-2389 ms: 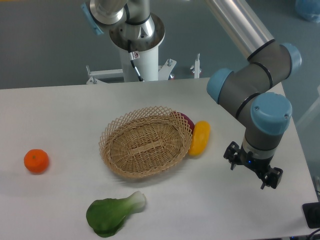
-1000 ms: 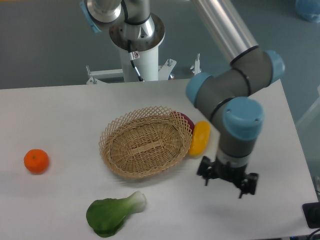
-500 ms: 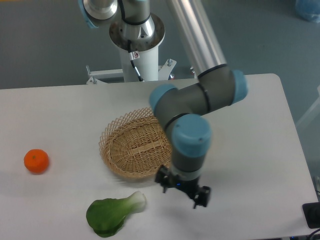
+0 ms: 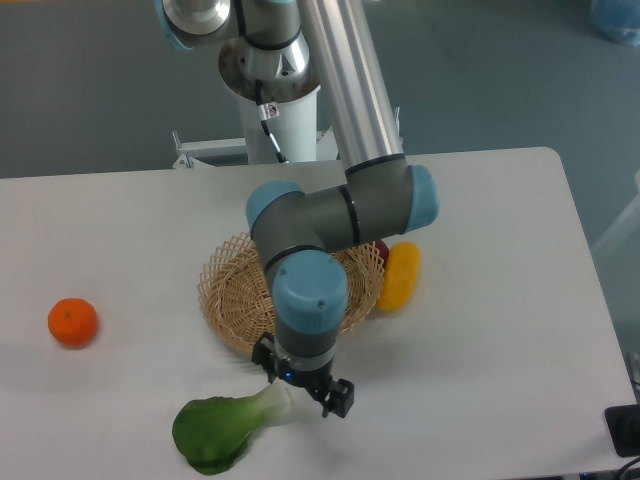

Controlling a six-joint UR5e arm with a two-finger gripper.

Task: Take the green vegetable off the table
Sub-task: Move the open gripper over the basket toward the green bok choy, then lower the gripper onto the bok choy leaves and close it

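Observation:
The green vegetable point(image 4: 222, 429) lies on the white table point(image 4: 500, 400) near the front edge, dark leaf to the left and pale stem end pointing right. My gripper point(image 4: 303, 390) hangs just above and right of the stem end, partly covering it. Its fingers point down and away from the camera, and they are wide open. Nothing appears held.
A wicker basket point(image 4: 232, 290) sits behind the gripper, half hidden by the arm. A yellow oblong fruit point(image 4: 400, 275) and a dark red object point(image 4: 379, 247) lie at the basket's right side. An orange point(image 4: 73, 322) rests at the far left.
The arm has swung steadily left from the table's right side, across the front of the basket, and the gripper now sits over the vegetable's stem end. The objects have not moved.

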